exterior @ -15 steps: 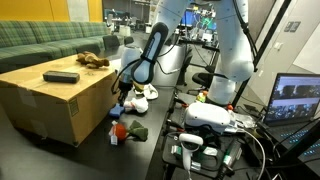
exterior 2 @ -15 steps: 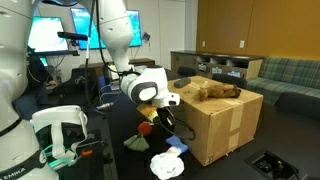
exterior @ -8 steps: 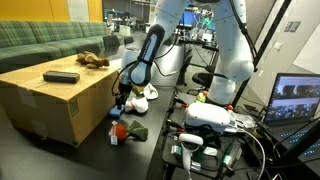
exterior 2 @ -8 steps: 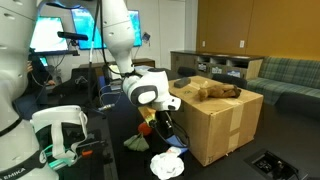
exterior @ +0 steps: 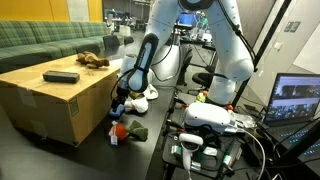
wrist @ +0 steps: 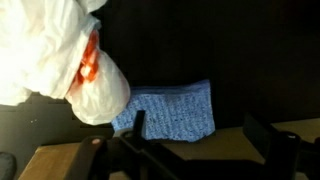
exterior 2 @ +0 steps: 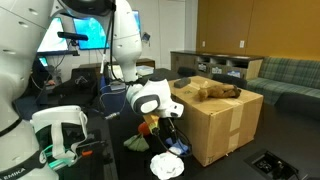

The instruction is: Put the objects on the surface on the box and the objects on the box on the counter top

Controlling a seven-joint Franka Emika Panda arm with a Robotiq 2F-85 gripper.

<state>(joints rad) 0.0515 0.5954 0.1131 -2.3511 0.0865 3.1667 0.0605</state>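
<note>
Tool (wrist: 195, 128) stands open above a blue cloth (wrist: 175, 108), one corner hidden by a white bag (wrist: 50, 50).

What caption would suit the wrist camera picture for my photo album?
Open end effector hovering above a blue knitted cloth beside a white-and-orange soft item on the dark counter top.

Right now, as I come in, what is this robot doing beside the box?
The arm reaches down beside the cardboard box, and its end effector hangs open low over the dark counter top. Near it lie a blue knitted cloth and a white soft thing with orange marks; it holds neither. A black flat item and a brown item lie on the box.
</note>
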